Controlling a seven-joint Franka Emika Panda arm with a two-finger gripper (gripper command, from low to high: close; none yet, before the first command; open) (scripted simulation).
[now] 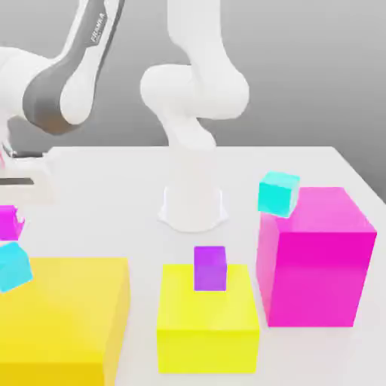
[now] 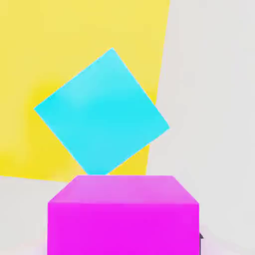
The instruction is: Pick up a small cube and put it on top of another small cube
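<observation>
The small cube [image 1: 7,222] is a tiny bright magenta-pink cube hanging at the exterior view's left edge, under the white hand. My gripper [image 1: 9,205] is shut on it. In the hand view this small cube [image 2: 123,214] sits close to the camera. Right beneath it lies a small cyan cube [image 1: 13,265], tilted on the corner of a big yellow block [image 1: 68,317]. The hand view shows that cyan cube [image 2: 102,112] turned diamond-wise over the yellow block [image 2: 30,60]. Whether the two small cubes touch I cannot tell.
A small purple cube [image 1: 209,268] stands on a medium yellow block [image 1: 207,332] in front of the arm's base [image 1: 193,203]. At the exterior view's right, another small cyan cube [image 1: 278,194] rests on the corner of a large magenta block [image 1: 317,264].
</observation>
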